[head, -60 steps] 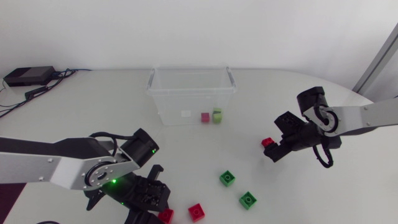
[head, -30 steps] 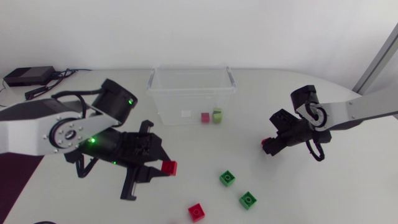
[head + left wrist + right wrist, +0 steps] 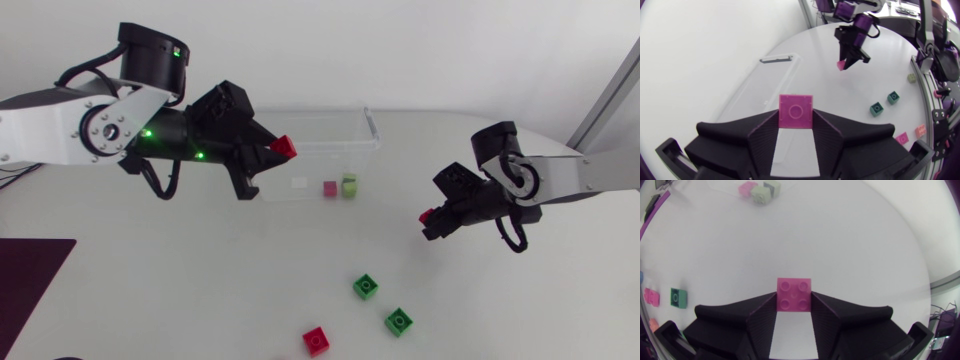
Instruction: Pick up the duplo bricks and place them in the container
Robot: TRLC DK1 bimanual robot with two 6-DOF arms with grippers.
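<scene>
The left end effector (image 3: 278,152) is closed on a red duplo brick (image 3: 285,148), with one broad finger pressed to each side. In the left wrist view that brick (image 3: 795,111) sits right at the fingertips, hollow underside up. The end effector hangs over the left part of the clear container (image 3: 374,135); how high it is above the rim cannot be told.

Ahead of it, on the container's floor, lie a small red brick (image 3: 330,188), a light green brick (image 3: 349,186) close beside it, and a white piece (image 3: 299,183) a little apart.

The right end effector (image 3: 430,218) is clamped on a second red duplo brick (image 3: 428,214), and the right wrist view shows that brick (image 3: 794,294) held between both fingers. It is above the white table (image 3: 200,270), well apart from the container, which lies ahead of its fingertips.

On the table, nearer the right end effector than the left, lie a green brick (image 3: 366,286), another green brick (image 3: 398,321) just beside it, and a loose red brick (image 3: 317,340).
</scene>
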